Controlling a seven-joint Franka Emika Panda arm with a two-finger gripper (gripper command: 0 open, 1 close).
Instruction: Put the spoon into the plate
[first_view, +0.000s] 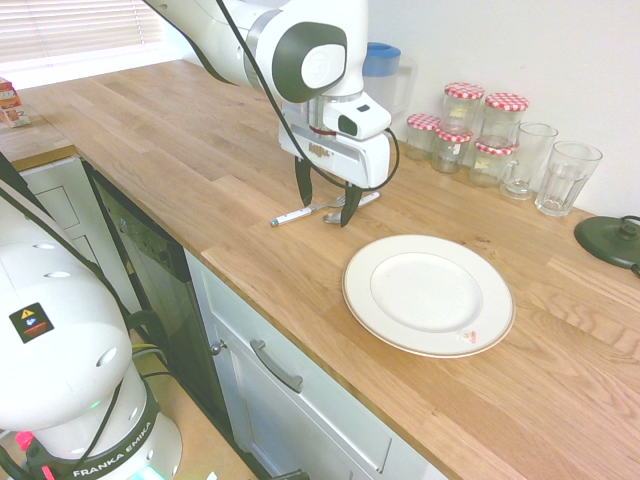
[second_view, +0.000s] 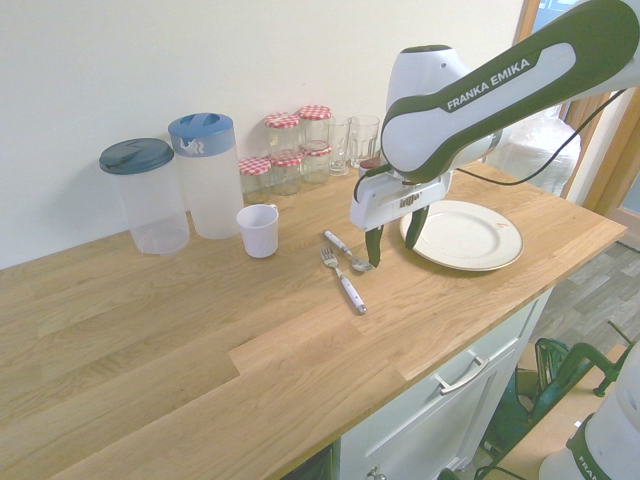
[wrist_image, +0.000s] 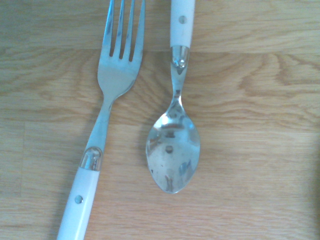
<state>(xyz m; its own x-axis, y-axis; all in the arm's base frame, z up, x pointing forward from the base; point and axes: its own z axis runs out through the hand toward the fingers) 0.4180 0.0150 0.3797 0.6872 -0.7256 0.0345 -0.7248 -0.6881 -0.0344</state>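
Observation:
The spoon (wrist_image: 172, 150) lies flat on the wooden counter, with a shiny oval bowl and a short white handle; it also shows as the spoon (second_view: 350, 256) and the spoon (first_view: 352, 204). Close beside it lies a longer white-handled fork (second_view: 346, 281), almost parallel and pointing the opposite way. My gripper (first_view: 327, 197) hangs open just above the two, fingers pointing down with nothing between them. The plate (first_view: 365, 300) is a large round cream one that sits empty on the counter, a short way from the cutlery toward the front edge; it also shows as the plate (second_view: 500, 248).
Red-lidded jars (first_view: 470, 135) and two glasses (first_view: 550, 170) stand along the wall behind the plate. Two lidded plastic pitchers (second_view: 205, 175) and a white cup (second_view: 259, 230) stand at the back. A dark round base (first_view: 612, 240) sits near the plate.

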